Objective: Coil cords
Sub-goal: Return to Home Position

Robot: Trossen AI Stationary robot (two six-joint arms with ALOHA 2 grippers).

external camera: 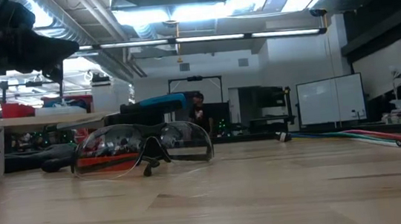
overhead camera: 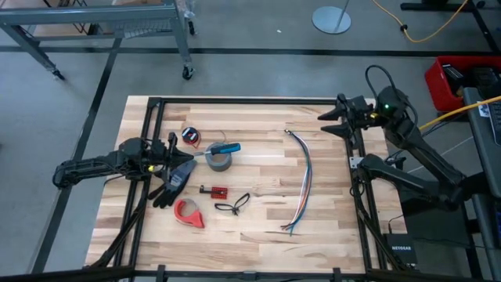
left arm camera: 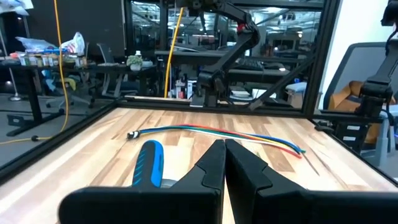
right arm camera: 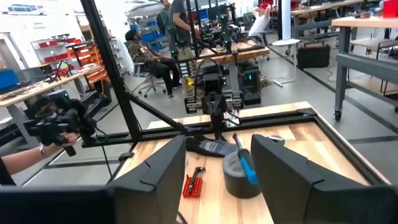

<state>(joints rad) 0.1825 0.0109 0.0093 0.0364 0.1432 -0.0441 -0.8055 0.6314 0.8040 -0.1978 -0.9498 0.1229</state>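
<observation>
Fingers of the left gripper (overhead camera: 185, 154) look pressed together in the high view, at the left side of the tabletop (overhead camera: 258, 235). The red cord (overhead camera: 190, 135), a small round coil, lies just beside them, a little above in the picture, and I see no contact. The grey tape roll (overhead camera: 219, 161), with a blue-handled screwdriver (overhead camera: 225, 148) across it, lies just ahead of the tips. The right gripper (overhead camera: 328, 123) hangs at the upper right corner with its 2 fingers spread, well apart from the coil.

From the low view I get safety glasses (external camera: 144, 148) in the middle and the wire bundle (external camera: 367, 133) at the right. I cannot pick out the coil here, and a dark arm part at top left is cut off.

On the left wrist view the 2 fingers (left arm camera: 211, 165) meet with nothing between them. The screwdriver handle (left arm camera: 148, 163) is just beside them and the wire bundle (left arm camera: 217, 132) lies beyond. The coil falls outside this frame.

On the right wrist view the fingers (right arm camera: 161, 171) stand wide apart and empty, with the grey tape roll (right arm camera: 239, 177) showing between them farther off. A small round shape beside the roll may be the coil; I cannot tell.
</observation>
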